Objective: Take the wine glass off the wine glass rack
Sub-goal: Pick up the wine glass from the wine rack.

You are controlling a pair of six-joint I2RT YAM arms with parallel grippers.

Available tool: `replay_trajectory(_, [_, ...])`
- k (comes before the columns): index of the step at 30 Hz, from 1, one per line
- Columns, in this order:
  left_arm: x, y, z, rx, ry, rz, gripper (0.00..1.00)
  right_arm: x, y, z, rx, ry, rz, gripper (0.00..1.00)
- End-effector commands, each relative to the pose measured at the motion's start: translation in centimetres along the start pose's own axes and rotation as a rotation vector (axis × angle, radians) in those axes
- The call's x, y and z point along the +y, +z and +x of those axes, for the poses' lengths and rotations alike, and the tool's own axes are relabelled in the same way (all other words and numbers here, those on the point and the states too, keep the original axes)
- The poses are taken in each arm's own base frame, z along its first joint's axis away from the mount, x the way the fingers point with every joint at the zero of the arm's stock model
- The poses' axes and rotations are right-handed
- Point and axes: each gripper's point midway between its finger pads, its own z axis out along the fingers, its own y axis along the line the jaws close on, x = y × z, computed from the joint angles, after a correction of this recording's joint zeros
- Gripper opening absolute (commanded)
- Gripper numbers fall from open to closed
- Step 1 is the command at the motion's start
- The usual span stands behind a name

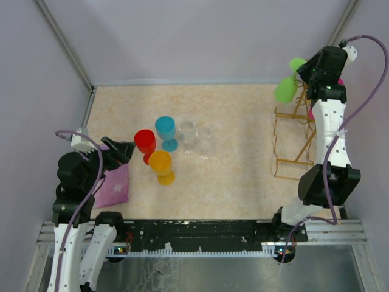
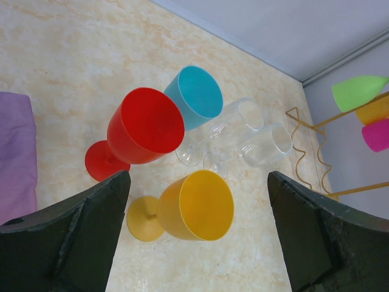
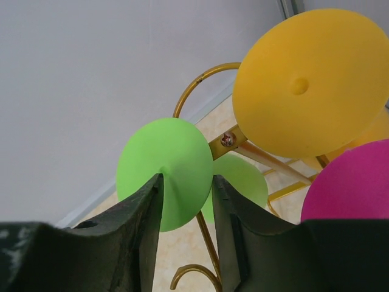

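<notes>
Seen between my right fingers [image 3: 140, 231], which are black, matt, faintly grained plastic: green wine glass [image 3: 182, 164], smooth matt plastic. Just beyond them: wine glass rack [image 3: 234, 143], thin gold metal wire, glossy. To their right: orange glass [image 3: 304, 85] and magenta glass [image 3: 352, 182], the same matt plastic.

Ahead of my left jaws: red glass [image 2: 146, 128], blue glass [image 2: 197, 94] and yellow glass [image 2: 197, 207], opaque satin plastic. Clear glasses [image 2: 267, 146] are transparent and glossy. Table [image 2: 73, 55] is smooth with a mottled stone look. To the left: purple cloth [image 2: 15, 152], matt.
</notes>
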Motion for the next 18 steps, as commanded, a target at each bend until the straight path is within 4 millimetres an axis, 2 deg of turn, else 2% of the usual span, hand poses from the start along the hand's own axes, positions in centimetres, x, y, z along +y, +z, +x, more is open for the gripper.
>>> replay_trajectory(1, [-0.12,-0.21,-0.17,-0.005,0.009,0.004,0.99,0.82,-0.27,-2.01,-0.078,0.039,-0.033,0.36])
replay_trajectory(9, [-0.12,-0.14,-0.08,0.000,0.005,0.005,0.99,0.75,-0.67,-2.01,-0.099,0.079,-0.042,0.21])
replay_trajectory(18, [-0.04,-0.12,0.05,0.004,0.004,0.003,0.99,0.81,-0.94,-2.05,-0.113,0.135,-0.056,0.08])
